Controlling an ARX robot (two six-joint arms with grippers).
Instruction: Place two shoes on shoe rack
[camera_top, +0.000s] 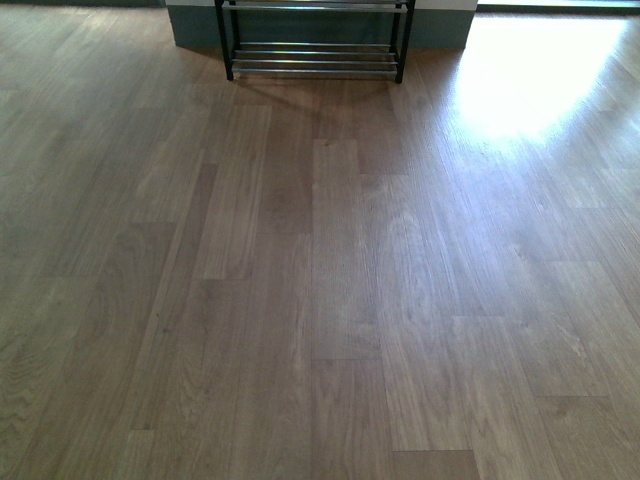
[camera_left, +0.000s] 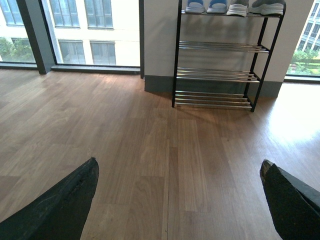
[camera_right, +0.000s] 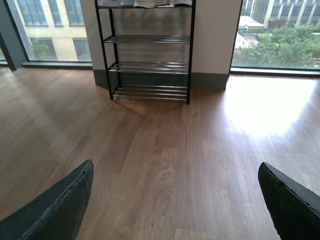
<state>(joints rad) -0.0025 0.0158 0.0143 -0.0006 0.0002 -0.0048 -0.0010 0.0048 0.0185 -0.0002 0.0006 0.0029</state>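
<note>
Both grippers, left (camera_left: 177, 200) and right (camera_right: 175, 200), spread wide, empty. Shoe rack (camera_top: 315, 45) at 12 o'clock against the wall, black frame, chrome bars. Top tier already holds pale blue sneakers (camera_left: 206, 6) and grey sneakers (camera_left: 257, 7) side by side, so likely done. Lower tiers bare.

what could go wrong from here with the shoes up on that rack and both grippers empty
1. In the left wrist view the shoes sit on the top tier of the shoe rack, cut off by the picture's edge, so how securely they rest cannot be judged.
2. The front view shows only the rack's lowest bars, so it cannot confirm the placement.
3. Sun glare on the wood floor beside the rack could hide detail.

The left gripper and right gripper are open, holding nothing.
</note>
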